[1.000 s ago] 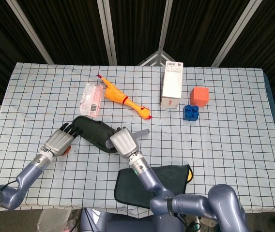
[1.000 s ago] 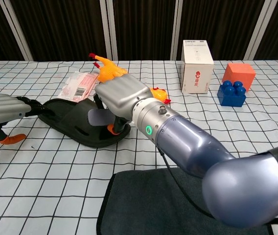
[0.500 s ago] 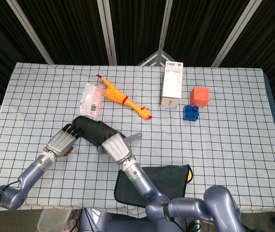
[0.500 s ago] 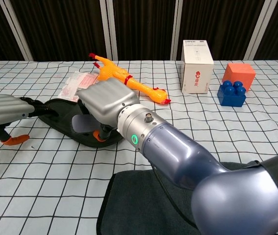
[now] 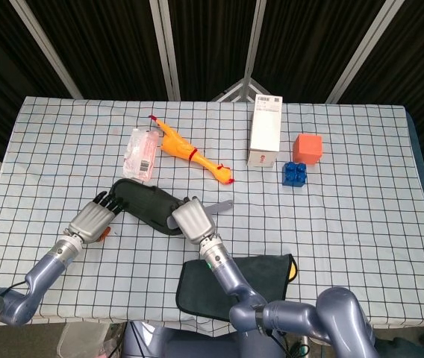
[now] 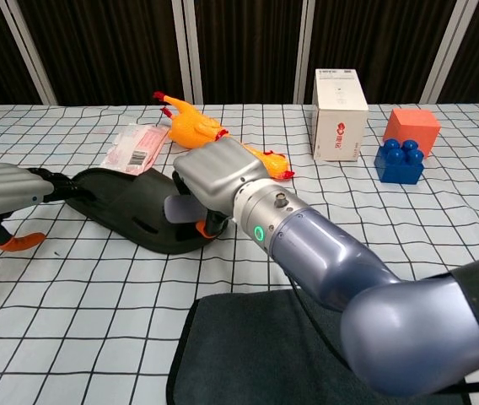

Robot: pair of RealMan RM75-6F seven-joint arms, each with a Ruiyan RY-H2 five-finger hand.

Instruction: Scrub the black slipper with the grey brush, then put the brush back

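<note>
Black slipper [image 5: 146, 203]: lies flat on the checked counter [image 5: 361, 216], front-left of centre, long axis running from upper left to lower right. Its heel end meets the left hand [image 5: 92, 217]; its toe end meets the right hand [image 5: 192, 218].

Left hand: palm down at the slipper's left end, dark fingers [image 6: 50, 181] resting on the slipper's edge, pinning it rather than wrapped around it. A small orange piece [image 6: 16, 241] shows beneath this hand in the chest view.

Right hand: fingers closed around the grey brush [image 5: 216, 205], whose grey handle sticks out to the upper right in the head view. In the chest view a grey paddle-shaped part [image 6: 180, 208] of the brush shows below the palm, against the slipper's right end, with an orange bit beside it. Bristles cannot be made out.

Surroundings:
- Orange rubber chicken [image 5: 189, 154], lying diagonally behind the slipper, well apart from both hands.
- Pink clear packet [image 5: 141, 151], just left of the chicken, behind the slipper.
- White carton [image 5: 265, 132], upright, right of centre at the back.
- Orange cube [image 5: 307, 148], right of the carton.
- Blue toy brick [image 5: 295, 174], in front of the cube, near it.
- Dark cloth mat [image 5: 260, 270], at the front edge, under the right forearm.

Nothing but the brush lies between the hands and the slipper.
</note>
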